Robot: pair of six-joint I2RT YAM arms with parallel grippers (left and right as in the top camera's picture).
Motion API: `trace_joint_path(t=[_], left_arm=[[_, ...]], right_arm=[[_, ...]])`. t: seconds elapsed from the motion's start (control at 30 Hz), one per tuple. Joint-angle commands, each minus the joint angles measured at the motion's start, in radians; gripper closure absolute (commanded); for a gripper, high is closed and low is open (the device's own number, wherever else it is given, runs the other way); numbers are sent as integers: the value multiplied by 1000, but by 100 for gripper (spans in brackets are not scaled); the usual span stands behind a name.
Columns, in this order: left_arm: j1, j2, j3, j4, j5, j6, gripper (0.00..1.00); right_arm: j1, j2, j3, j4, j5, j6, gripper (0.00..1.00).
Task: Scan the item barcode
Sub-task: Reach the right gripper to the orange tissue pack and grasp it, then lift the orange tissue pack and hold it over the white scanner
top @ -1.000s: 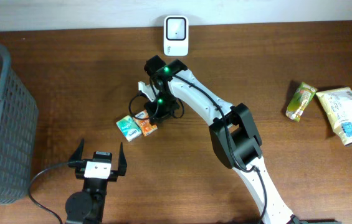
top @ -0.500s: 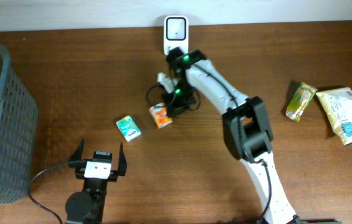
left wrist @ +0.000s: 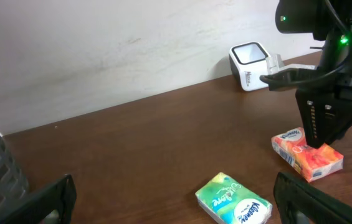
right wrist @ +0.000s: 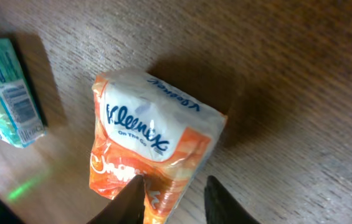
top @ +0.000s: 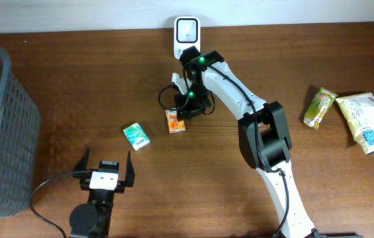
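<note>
Orange tissue pack (top: 175, 121): it lies flat on the table (top: 74, 79), near the middle, at 6 o'clock from the scanner (top: 187, 37) and apart from it. The white panel with the Kleenex print faces up.
Scanner: white, it stands at the 12 o'clock edge of the table, against the wall.
Right gripper (top: 184, 111): it points down over the 12 o'clock end of the orange tissue pack. In the right wrist view the jaws stand a little apart. One finger (right wrist: 131, 196) overlaps the orange end, and a strip of wood shows between the other finger and the pack, so the pack is not clamped.
Left gripper (top: 106, 159): at 7 o'clock of the table, jaws wide apart, nothing between them.
Green tissue pack (top: 136, 135): flat on the table at 8 o'clock from the orange tissue pack, near but not touching. A barcode label shows on it in the right wrist view.
Basket (top: 1, 132): dark mesh, at the 9 o'clock edge.
Green snack packet (top: 320, 108) and pale bag (top: 367, 122): side by side at the 3 o'clock edge, well apart from both arms.
</note>
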Motion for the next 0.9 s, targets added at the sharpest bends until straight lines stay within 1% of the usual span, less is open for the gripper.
trace_joint_path(t=[0.0,0.13,0.17,0.23,0.33,0.4,0.5,0.57,0.6,0.7,0.8,0.87], left_arm=[[2,-4,-6,2,-7,12,1],[2,-4,-6,2,-7,12,1],[2,-4,-6,2,-7,12,1],[2,-4,-6,2,-7,12,1],[2,-4,-6,2,-7,12,1],[2,-4,-6,2,-8,12,1],[2,-4,-6,2,-7,12,1],[2,-4,-6,2,-8,12,1],[2,-4,-6,2,-7,12,1],[2,-4,-6,2,-7,12,1],[2,-4,-6,2,-8,12,1],[2,-4,-6,2,-8,12,1]], right_arm=[[1,-8,-4,5,-31,11,79],[0,-3,-92,60,-109,16,79],[0,-3,-103,63,-108,26,81],[-5,-3,-110,55,-108,26,96],[-39,-15,-97,33,-168,24,96],[-90,-44,-94,15,-323,-56,96],[-174,-77,-94,-41,-658,-220,96],[-234,-78,-94,-103,-825,-312,96],[-255,-78,-94,-128,-866,-344,96],[-304,-78,-94,-150,-950,-349,96],[-330,-78,-94,-150,-1086,-349,96],[-333,-78,-84,-152,-1088,-338,96]])
